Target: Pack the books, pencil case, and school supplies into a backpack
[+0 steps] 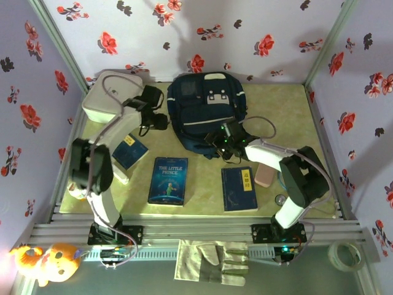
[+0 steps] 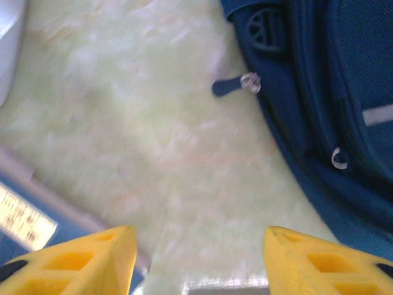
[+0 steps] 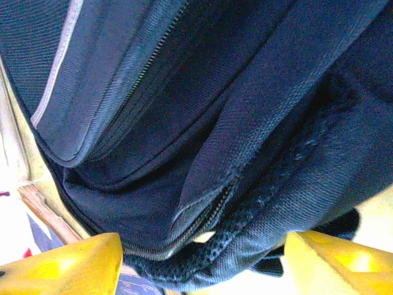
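The navy backpack (image 1: 206, 110) lies flat at the middle back of the table. Three blue books lie in front of it: a small one (image 1: 130, 150), "The Little Prince" (image 1: 168, 180) and a dark one with a label strip (image 1: 239, 188). The pink pencil case (image 1: 265, 174) is partly under my right arm. My left gripper (image 2: 199, 258) is open over bare table, left of the backpack (image 2: 344, 92) and its zipper pull (image 2: 230, 86). My right gripper (image 3: 202, 264) is open at the backpack's near edge (image 3: 233, 184), with fabric and a zipper seam bulging between its fingers.
A white square box (image 1: 110, 95) stands at the back left, next to my left arm. A work glove (image 1: 212, 258), a tape roll (image 1: 344, 255) and a plush toy (image 1: 43, 261) lie off the table's front. Floral walls close in three sides.
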